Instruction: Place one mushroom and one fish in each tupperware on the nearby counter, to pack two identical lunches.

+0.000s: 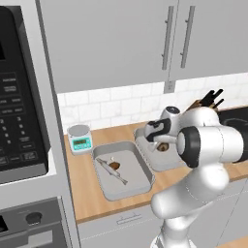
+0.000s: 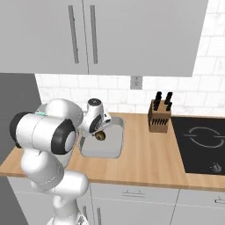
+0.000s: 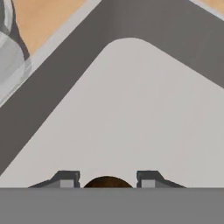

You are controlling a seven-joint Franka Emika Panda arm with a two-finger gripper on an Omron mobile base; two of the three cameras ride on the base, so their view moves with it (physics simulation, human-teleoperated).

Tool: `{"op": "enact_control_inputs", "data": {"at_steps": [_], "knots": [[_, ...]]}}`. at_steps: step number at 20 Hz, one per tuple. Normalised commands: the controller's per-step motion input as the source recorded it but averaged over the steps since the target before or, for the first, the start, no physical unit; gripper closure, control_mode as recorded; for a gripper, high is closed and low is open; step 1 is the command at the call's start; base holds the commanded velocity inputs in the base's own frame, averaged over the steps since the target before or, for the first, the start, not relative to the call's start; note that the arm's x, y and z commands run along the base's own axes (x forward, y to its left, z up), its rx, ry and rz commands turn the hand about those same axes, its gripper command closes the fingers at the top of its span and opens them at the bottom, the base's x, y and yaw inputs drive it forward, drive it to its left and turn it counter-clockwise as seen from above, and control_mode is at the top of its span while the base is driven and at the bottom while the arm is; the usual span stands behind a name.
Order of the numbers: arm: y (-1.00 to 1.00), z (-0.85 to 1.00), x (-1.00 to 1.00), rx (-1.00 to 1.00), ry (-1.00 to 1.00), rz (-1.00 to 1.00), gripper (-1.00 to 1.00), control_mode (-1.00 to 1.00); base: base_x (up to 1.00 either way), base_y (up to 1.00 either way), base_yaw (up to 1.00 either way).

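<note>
The two-finger gripper (image 3: 106,183) hangs low over the pale floor of a shallow grey rectangular tupperware tray (image 3: 131,87), its two dark fingertips (image 3: 65,179) clamped on either side of a small brown round mushroom (image 3: 107,183) whose cap bulges up between them at 6 o'clock of the hand view. From the left base view the held mushroom (image 1: 162,147) shows just under the white hand, above this right-hand tray (image 1: 145,145), which sits on the light-brown wooden counter (image 1: 97,203).

A second, matching grey tray (image 1: 140,191) lies at about 9 o'clock from the first, close beside it. Inside it rest a slim silver fish (image 1: 112,172) laid diagonally and a small brown mushroom piece (image 1: 115,165) touching it.

At 11 o'clock from that tray stands a small round grey scale with a teal display (image 1: 80,138). In the right base view, a wooden knife block with black handles (image 2: 159,115) stands at 3 o'clock from the gripper (image 2: 100,135), and beyond it a black glass cooktop (image 2: 200,143) is set into the counter (image 2: 149,162).
</note>
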Motion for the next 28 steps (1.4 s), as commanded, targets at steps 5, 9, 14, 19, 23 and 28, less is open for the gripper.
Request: {"op": "enact_control_inputs", "data": {"at_steps": [5, 9, 14, 19, 23, 28], "knots": [[0.00, -0.37, 0.30, 0.00, 0.00, 0.00, 1.00, -1.00, 0.00, 0.00, 0.00], [0.00, -0.40, 0.28, 0.00, 0.02, 0.00, 1.00, -1.00, 0.00, 0.00, 0.00], [0.00, -0.28, 0.10, 0.00, 0.00, 0.00, 1.00, -1.00, 0.00, 0.00, 0.00], [0.00, 0.14, -0.23, 0.01, -0.07, 0.00, -1.00, -1.00, 0.00, 0.00, 0.00], [0.00, 0.50, -0.36, 0.02, -0.11, 0.00, -1.00, -1.00, 0.00, 0.00, 0.00], [0.00, 0.50, -0.53, 0.09, -0.09, 0.00, -1.00, -1.00, 0.00, 0.00, 0.00]]}}
